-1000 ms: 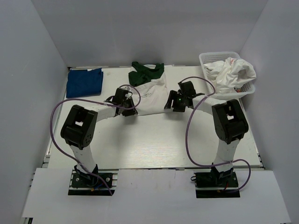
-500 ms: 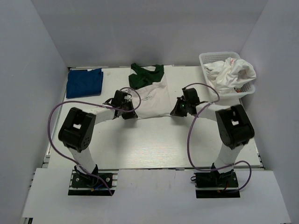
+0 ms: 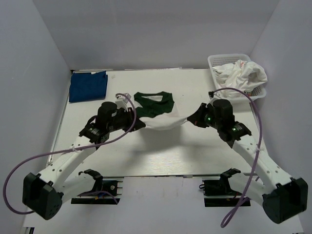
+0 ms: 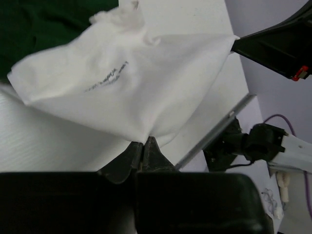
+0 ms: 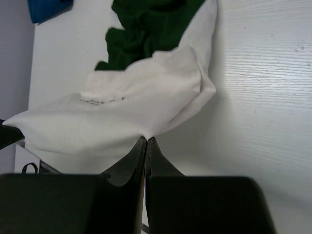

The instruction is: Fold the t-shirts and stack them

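Observation:
A white t-shirt with dark green collar and sleeves (image 3: 158, 113) hangs stretched between my two grippers above the table's middle, its green top (image 3: 155, 102) trailing toward the back. My left gripper (image 3: 137, 123) is shut on the shirt's left hem corner (image 4: 143, 138). My right gripper (image 3: 193, 120) is shut on the right hem corner (image 5: 147, 137). A dark blue t-shirt (image 3: 87, 86) lies folded at the back left. More white t-shirts (image 3: 241, 77) are heaped in the basket at the back right.
The white lattice basket (image 3: 220, 60) stands at the back right against the wall. Grey walls enclose the table on three sides. Purple cables (image 3: 29, 161) loop off both arms. The table's front edge (image 4: 214, 131) shows in the left wrist view.
Both grippers closed on the shirt's hem corners, then drew it toward the near side and lifted it. The green collar slid forward from the back edge.

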Controlling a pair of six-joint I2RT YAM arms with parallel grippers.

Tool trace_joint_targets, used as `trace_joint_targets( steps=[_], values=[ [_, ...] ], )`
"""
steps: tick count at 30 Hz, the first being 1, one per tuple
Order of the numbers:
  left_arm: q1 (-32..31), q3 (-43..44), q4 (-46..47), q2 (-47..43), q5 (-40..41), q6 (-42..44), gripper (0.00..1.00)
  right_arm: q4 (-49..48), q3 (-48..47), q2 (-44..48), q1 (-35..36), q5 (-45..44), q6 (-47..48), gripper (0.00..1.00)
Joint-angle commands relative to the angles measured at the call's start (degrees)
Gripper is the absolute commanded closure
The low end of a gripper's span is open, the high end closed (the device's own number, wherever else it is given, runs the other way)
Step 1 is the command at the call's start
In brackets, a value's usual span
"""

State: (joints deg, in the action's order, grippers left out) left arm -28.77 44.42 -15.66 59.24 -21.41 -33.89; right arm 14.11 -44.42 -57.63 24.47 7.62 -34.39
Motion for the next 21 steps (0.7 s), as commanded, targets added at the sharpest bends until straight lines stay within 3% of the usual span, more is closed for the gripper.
trace_joint_targets(
  steps=[1,9,15,21],
  values=[
    [-0.67,-0.13,-3.58,-4.74,-2.67,-2.14,1.00,4.17,-1.79,4.36,0.49,3.19,-0.41,1.00],
    [-1.20,3.04,-6.05,-6.16,5.32,-2.15,1.00,1.99,-8.13,-0.45,0.58,3.27,-1.03,1.00],
    [-1.20,8.22,-7.72,-1.16,16.47,-3.90,1.00,-1.01,-14.45,-8.20,0.23,1.61,-1.91,1.00],
    [-0.05,11.73,-7.55,7.61,24.74,-4.52,1.00,-0.49,-23.15,-21.98,0.06,0.04,-1.20,1.00]
  ],
)
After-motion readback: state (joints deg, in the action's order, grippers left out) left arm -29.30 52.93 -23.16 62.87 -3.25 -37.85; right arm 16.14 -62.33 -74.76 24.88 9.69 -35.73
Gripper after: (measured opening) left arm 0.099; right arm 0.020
